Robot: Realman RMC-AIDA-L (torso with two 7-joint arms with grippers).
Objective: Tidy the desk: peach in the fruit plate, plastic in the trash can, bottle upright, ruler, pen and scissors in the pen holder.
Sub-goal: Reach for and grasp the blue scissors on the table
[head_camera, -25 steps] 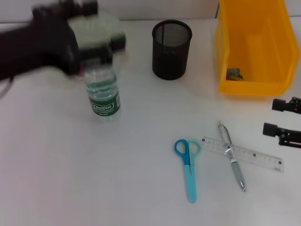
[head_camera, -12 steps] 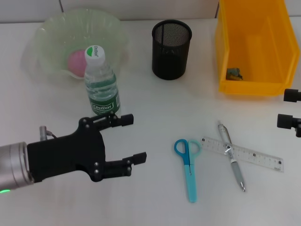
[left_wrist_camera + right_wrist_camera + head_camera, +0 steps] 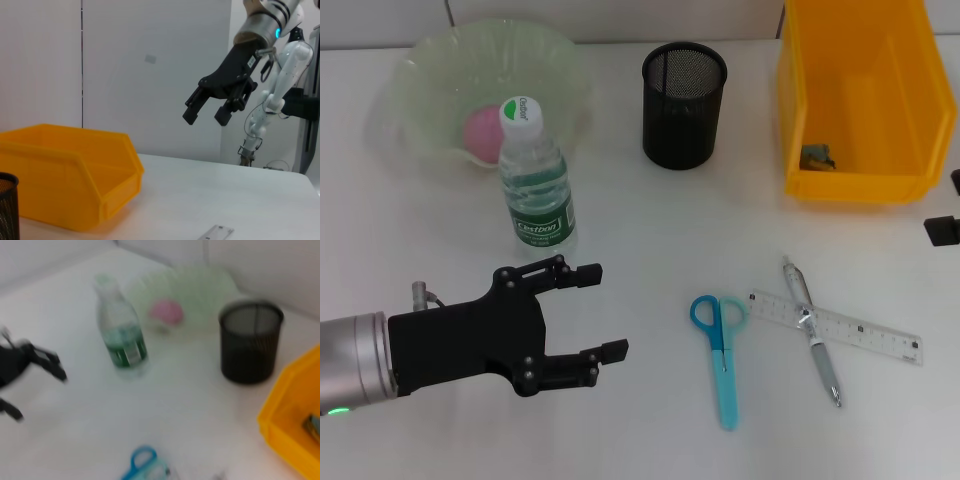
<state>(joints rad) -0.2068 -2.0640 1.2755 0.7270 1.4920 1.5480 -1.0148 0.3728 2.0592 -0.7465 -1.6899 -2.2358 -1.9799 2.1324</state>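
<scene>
Desk tidying shown partway through, judged from how things lie: the pink peach (image 3: 480, 129) is seen inside the translucent pale-green fruit plate (image 3: 415, 70), the clear plastic water bottle with a green label and white cap (image 3: 534, 180) stands upright just in front of that plate, and a small scrap lies in the yellow plastic bin (image 3: 850, 90). The blue-handled scissors (image 3: 720, 350), the clear plastic ruler (image 3: 860, 330) and the silver pen (image 3: 815, 335) lie flat on the white counter (image 3: 650, 230), the pen crossing the ruler, all well apart from the black mesh pen holder (image 3: 684, 104). The left end effector (image 3: 590, 312) hangs over the counter's near side with its fingers spread wide and nothing between them. The right end effector (image 3: 207, 107) is raised at the counter's right edge, likewise spread and empty. The scissors are likely light and stiff; a hold across the closed blades is suggested. The thin, slippery ruler may resist being pinched from flat.
</scene>
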